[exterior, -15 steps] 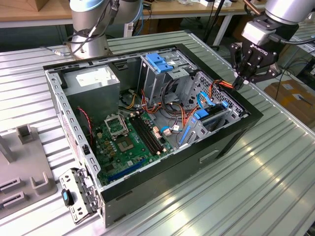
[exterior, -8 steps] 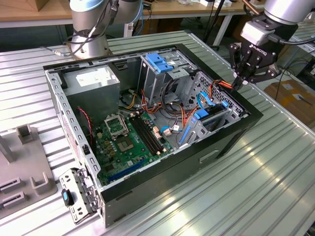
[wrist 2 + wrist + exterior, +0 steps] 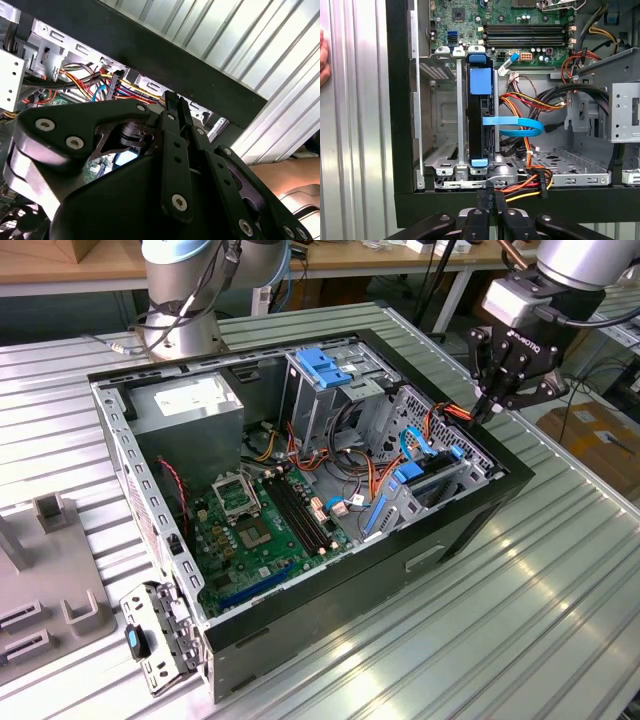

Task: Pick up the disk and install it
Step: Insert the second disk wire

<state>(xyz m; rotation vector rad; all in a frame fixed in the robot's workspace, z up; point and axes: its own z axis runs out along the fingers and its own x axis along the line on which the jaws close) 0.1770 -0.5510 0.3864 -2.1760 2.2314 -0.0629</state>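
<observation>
Nearest in the exterior view: ribbed metal table (image 3: 500,640) across the lower frame, w/ a grey fixture (image 3: 50,580) at lower left. On the table is the open black PC case (image 3: 440,545), side off, interior facing up.

Inside, w/ places as in the exterior view:
- Green motherboard (image 3: 255,530) at lower centre.
- Disk (image 3: 428,485) right of centre. It stands on edge in the metal drive cage by the case's right wall, blue rails showing. In the first wrist view the disk (image 3: 481,115) is a dark slab seated between the cage's metal dividers, w/ a blue tab at each end and a blue flat cable (image 3: 515,125) curving away from its side.
- Orange/yellow/red wires (image 3: 520,185) run along the cage floor by the case rim.
- Further back: grey power supply (image 3: 190,405) at upper left, and a blue latch (image 3: 325,365) on the upper bay at top centre.

Gripper (image 3: 484,408) hangs at upper right of the exterior view, over the case's right wall, apart from the disk. In both wrist views the gripper (image 3: 490,196) (image 3: 172,100) has its fingers closed on the wires, tips just off the black rim.

Part of a person's hand (image 3: 322,57) shows at the edge of the first wrist view, on the table beside the case.

Farthest back: arm base (image 3: 185,300) at top left of the exterior view.
</observation>
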